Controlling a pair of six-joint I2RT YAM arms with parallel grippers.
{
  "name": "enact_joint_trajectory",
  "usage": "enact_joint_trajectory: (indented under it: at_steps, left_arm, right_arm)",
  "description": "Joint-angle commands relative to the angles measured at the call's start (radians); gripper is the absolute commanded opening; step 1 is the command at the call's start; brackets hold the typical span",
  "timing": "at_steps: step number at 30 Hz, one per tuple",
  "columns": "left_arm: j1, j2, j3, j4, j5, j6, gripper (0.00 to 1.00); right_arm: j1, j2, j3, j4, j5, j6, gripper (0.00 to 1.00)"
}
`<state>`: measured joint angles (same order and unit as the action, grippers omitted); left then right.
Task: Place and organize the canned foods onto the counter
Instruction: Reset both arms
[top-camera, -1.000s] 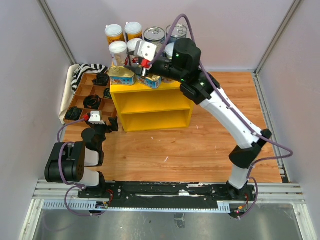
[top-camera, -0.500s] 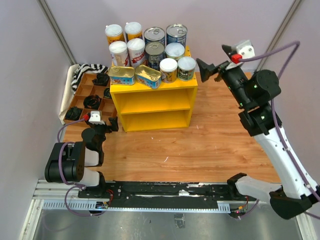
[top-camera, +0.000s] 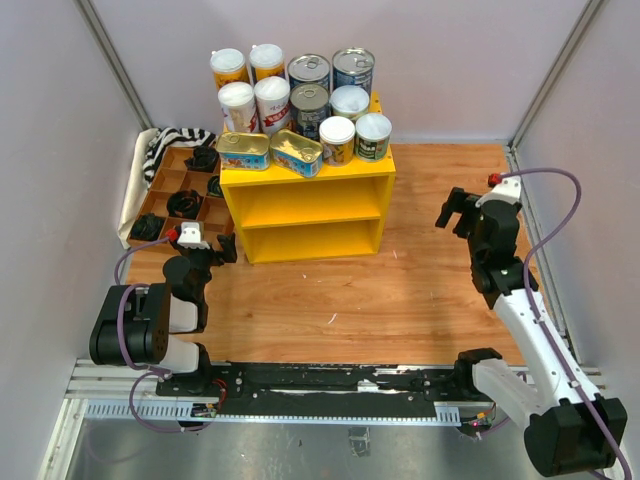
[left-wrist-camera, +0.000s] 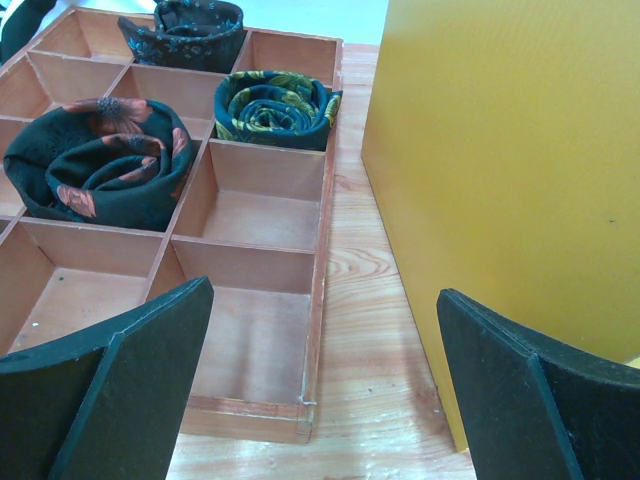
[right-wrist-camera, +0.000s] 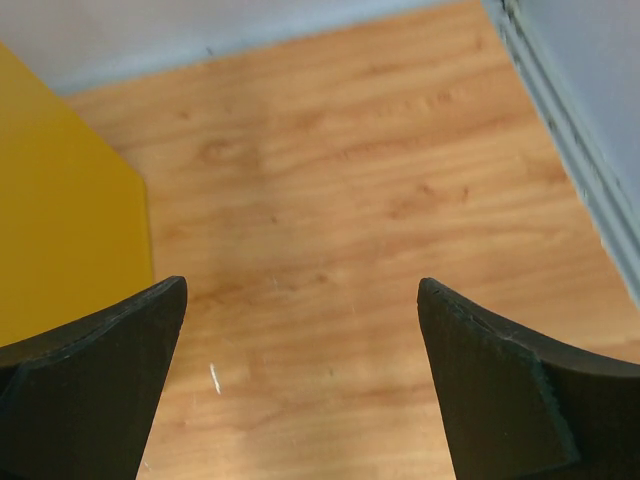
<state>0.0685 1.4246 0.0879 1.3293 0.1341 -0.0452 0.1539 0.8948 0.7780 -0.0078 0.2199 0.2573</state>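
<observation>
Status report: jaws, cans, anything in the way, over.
Left jaws open, empty, by the divided tray. Right jaws open, empty, over the tabletop. Canned foods all grouped atop the counter. Nothing blocking.

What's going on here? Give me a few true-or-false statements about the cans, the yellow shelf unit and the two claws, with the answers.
1. All the cans stand on the flat top of the yellow counter. True.
2. The right gripper holds a can. False: it is open and holds nothing.
3. The wooden tray holds rolled dark cloths. True.
4. The left gripper is shut. False: its jaws stand wide open.
5. The flat tins lie on the lower shelf. False: they lie on the top, at its near left edge.
</observation>
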Motion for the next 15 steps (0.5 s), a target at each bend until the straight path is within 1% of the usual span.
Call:
enact_joint_trajectory:
  at_steps: [1, 8, 15]
  left_arm:
    - [-0.004, 0.000, 0.011, 0.021, 0.004, 0.012, 1.00]
    - [-0.005, 0.000, 0.011, 0.019, 0.004, 0.012, 1.00]
    - [-0.005, 0.000, 0.011, 0.019, 0.004, 0.013, 1.00]
  right_arm:
    - [-0.013, -0.026, -0.096, -0.013, 0.103, 0.080, 0.98]
    - [-0.012, -0.066, -0.168, 0.059, 0.087, 0.049, 0.99]
    - [-0.012, -0.064, -0.162, 0.042, 0.110, 0.056, 0.99]
